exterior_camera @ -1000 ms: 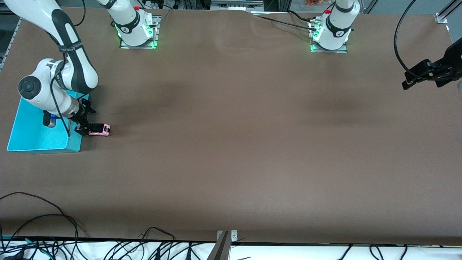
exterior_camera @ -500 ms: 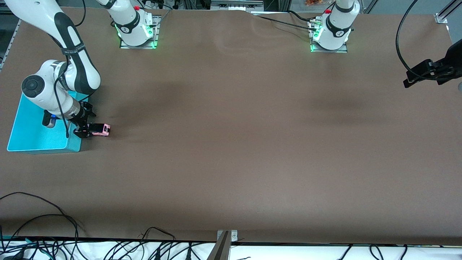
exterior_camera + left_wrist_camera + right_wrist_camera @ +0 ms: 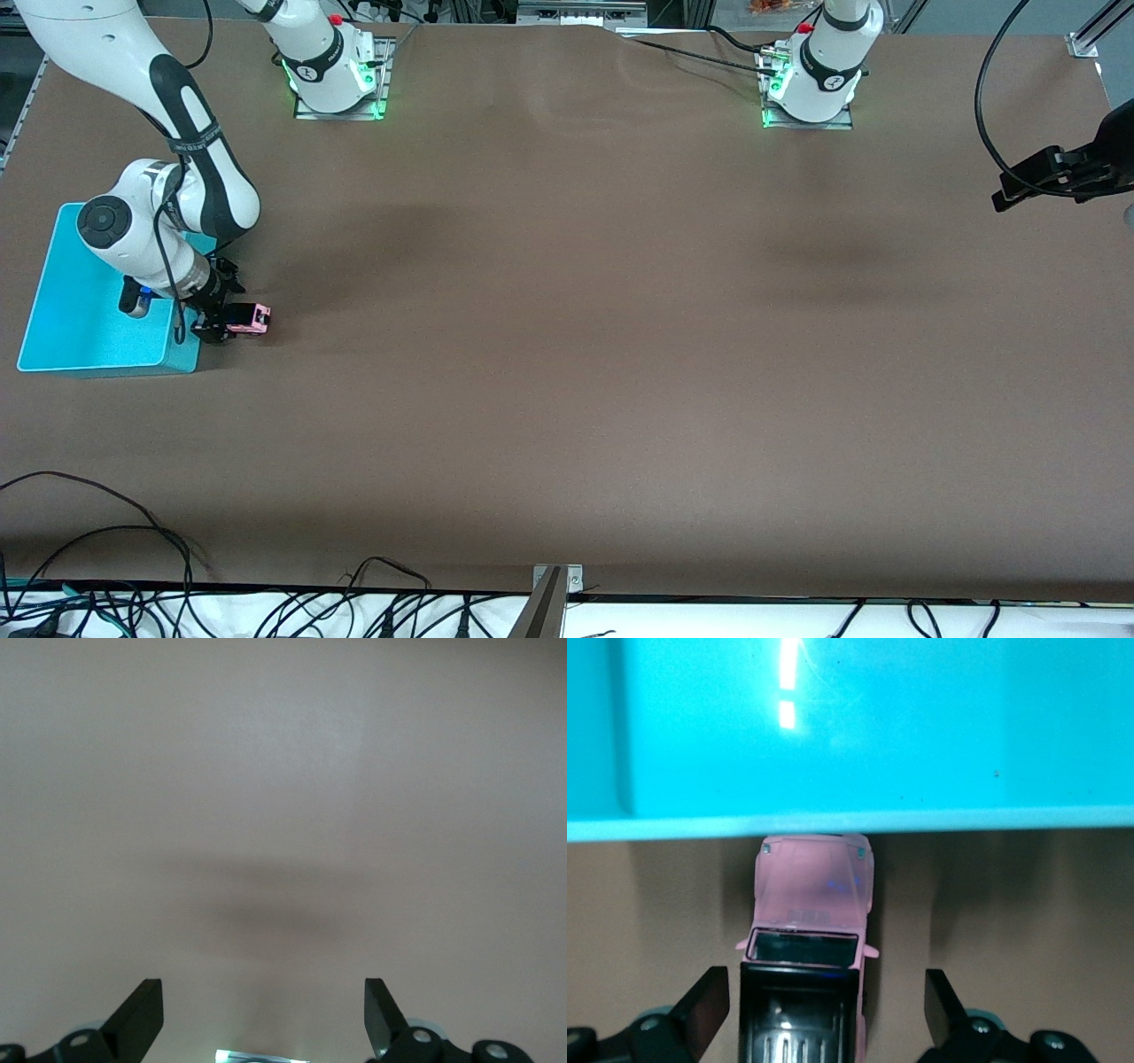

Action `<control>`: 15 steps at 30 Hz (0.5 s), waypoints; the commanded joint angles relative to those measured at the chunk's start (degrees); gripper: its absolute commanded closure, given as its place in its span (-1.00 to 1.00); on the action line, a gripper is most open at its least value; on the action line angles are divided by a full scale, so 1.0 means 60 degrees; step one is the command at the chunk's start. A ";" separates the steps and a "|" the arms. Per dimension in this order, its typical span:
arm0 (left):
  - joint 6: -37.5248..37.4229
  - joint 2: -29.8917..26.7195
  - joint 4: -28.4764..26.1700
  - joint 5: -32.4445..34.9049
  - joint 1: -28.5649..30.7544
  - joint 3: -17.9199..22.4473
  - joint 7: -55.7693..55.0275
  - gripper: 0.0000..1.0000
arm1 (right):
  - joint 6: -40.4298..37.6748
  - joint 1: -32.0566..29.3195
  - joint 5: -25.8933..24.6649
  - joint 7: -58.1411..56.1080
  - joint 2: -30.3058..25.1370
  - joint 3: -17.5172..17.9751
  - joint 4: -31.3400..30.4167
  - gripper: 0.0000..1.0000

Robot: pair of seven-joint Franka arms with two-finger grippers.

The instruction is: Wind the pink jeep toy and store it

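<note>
Right gripper [image 3: 819, 1010] spread wide astride pink jeep toy [image 3: 248, 318], unclamped; nose against turquoise bin [image 3: 53, 328] wall; could snag. Left gripper [image 3: 263, 1019] released, waiting.

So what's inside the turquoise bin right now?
The turquoise bin shows bare floor. The pink jeep toy sits on the table beside it, between the open right gripper's fingers. The arm covers part of the bin.

A brown desk [image 3: 567, 354] carries two things, both at the right arm's end: a turquoise bin [image 3: 71, 346] near the desk's edge, and the pink jeep toy [image 3: 249, 319] standing on its wheels just beside the bin's wall, toward the desk's middle
</note>
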 commanded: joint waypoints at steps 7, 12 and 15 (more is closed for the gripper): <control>-0.0117 -0.0043 -0.0010 -0.0132 0.0047 -0.0048 -0.0067 -1.00 | 0.0177 0.0011 0.0169 0.0302 -0.0146 -0.0003 -0.0024 0.52; -0.0117 -0.0028 -0.0009 -0.0117 0.0062 -0.0048 -0.0067 -1.00 | -0.0450 0.0421 0.0125 0.1182 -0.0220 0.0114 0.0546 0.57; -0.0117 -0.0028 0.0005 -0.0132 0.0062 -0.0048 -0.0082 -1.00 | -0.1605 0.0568 0.0125 0.1226 -0.0220 0.0114 0.1205 0.57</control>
